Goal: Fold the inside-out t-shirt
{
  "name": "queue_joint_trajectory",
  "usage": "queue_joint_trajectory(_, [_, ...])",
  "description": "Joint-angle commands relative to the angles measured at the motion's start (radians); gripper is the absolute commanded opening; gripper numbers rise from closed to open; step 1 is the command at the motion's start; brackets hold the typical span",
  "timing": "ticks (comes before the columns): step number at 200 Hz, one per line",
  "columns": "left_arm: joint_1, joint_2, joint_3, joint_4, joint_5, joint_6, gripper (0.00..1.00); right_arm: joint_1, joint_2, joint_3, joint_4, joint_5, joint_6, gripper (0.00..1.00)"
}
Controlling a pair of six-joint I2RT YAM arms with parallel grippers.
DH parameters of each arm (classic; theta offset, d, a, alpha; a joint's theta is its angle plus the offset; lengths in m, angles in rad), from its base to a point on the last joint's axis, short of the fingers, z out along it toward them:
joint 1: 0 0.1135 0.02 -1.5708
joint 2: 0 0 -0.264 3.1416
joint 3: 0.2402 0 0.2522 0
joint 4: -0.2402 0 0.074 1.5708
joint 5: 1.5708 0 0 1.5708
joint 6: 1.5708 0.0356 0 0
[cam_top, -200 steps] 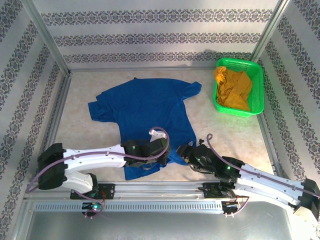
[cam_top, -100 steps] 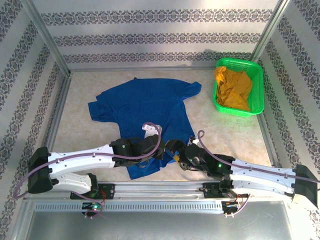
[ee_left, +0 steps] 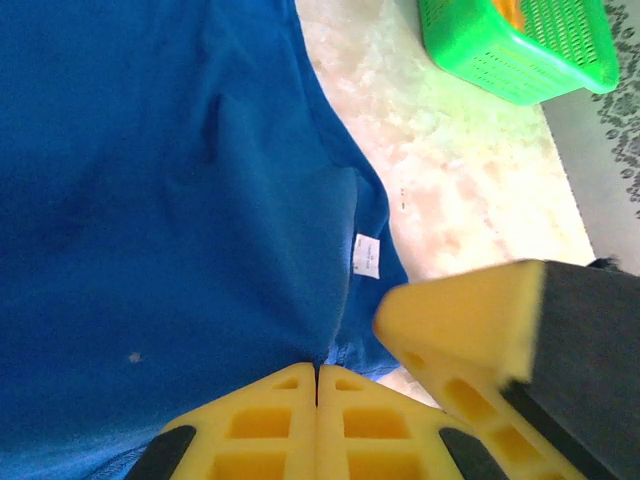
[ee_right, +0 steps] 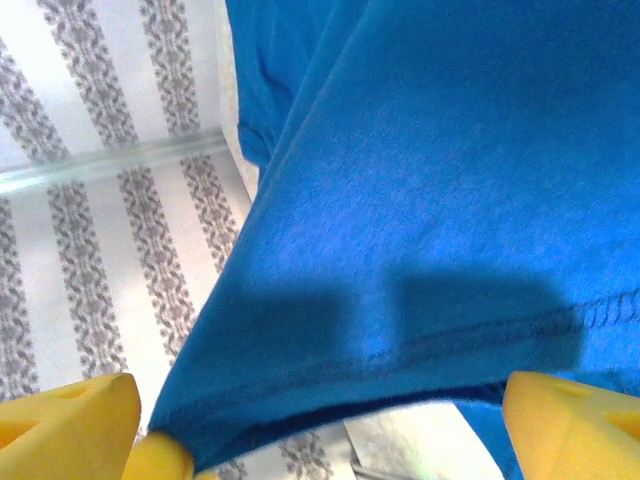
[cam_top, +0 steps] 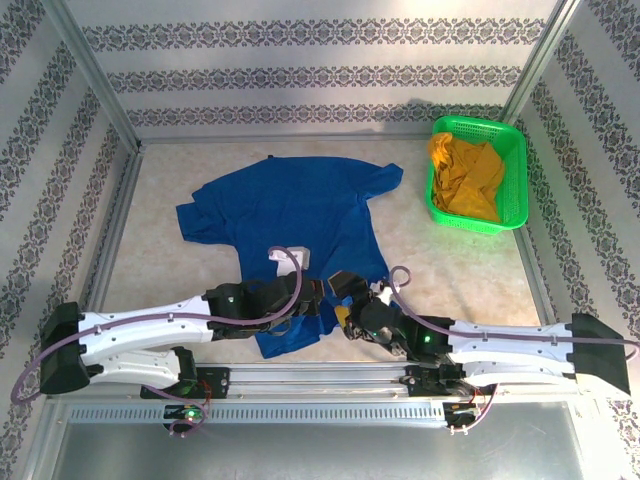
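On marbled table (cam_top: 450, 250) — soft, rumpled blue t-shirt (cam_top: 290, 205).

The table (cam_top: 450, 270) has a pale, cream, marbled top with metal rails along its sides. A royal-blue t-shirt (cam_top: 290, 210) lies spread on its left and middle part, sleeves toward the far side and body running to the near edge. A small white label shows at its right side. The near hem is covered from above and may be lifted off the surface. A green plastic basket (cam_top: 512, 150) stands in the far right corner, with bare tabletop between it and the nearest sleeve.
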Motion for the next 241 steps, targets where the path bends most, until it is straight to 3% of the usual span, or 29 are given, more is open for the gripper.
queue_joint_trajectory(1, [-0.001,-0.031,-0.025,0.061,-0.003,-0.016,0.00,-0.004,0.046,-0.018,0.056,0.105,0.080,0.93])
queue_joint_trajectory(24, [-0.001,-0.042,-0.041,0.064,0.016,-0.015,0.00,-0.063,0.122,-0.016,0.118,0.057,0.085,0.91])
queue_joint_trajectory(50, [-0.001,-0.036,-0.046,0.052,0.053,0.002,0.00,-0.111,0.188,-0.013,0.212,0.003,0.061,0.73])
queue_joint_trajectory(59, [-0.001,-0.034,-0.049,0.044,0.064,0.012,0.00,-0.117,0.192,-0.014,0.234,-0.004,0.046,0.58])
queue_joint_trajectory(68, [-0.001,-0.035,-0.051,0.030,0.069,0.024,0.00,-0.121,0.182,-0.017,0.236,-0.010,0.032,0.33])
queue_joint_trajectory(78, [-0.001,-0.039,-0.054,0.008,0.068,0.042,0.00,-0.121,0.164,-0.022,0.230,-0.016,0.019,0.12])
queue_joint_trajectory(85, [0.000,-0.042,-0.055,-0.004,0.068,0.063,0.07,-0.122,0.147,-0.028,0.222,-0.018,0.009,0.00])
queue_joint_trajectory(92, [0.000,-0.046,-0.053,-0.023,0.063,0.089,0.19,-0.123,0.126,-0.031,0.212,-0.020,0.002,0.00])
queue_joint_trajectory(106, [0.000,-0.049,-0.045,-0.069,0.048,0.145,0.28,-0.122,0.080,-0.031,0.186,-0.024,-0.017,0.00])
queue_joint_trajectory(124, [0.001,-0.047,-0.042,-0.108,0.042,0.222,0.49,-0.125,0.013,-0.059,0.126,-0.027,-0.040,0.00])
queue_joint_trajectory(142, [-0.001,-0.021,-0.033,-0.134,0.052,0.310,0.60,-0.124,-0.045,-0.056,0.058,-0.028,-0.054,0.00])
queue_joint_trajectory(191, [-0.047,0.111,0.002,-0.085,0.042,0.487,0.74,-0.126,-0.115,-0.065,-0.024,-0.022,-0.049,0.00])
queue_joint_trajectory(241, [-0.088,0.198,0.008,0.030,0.014,0.527,0.83,-0.128,-0.117,-0.057,-0.038,-0.029,-0.049,0.00])
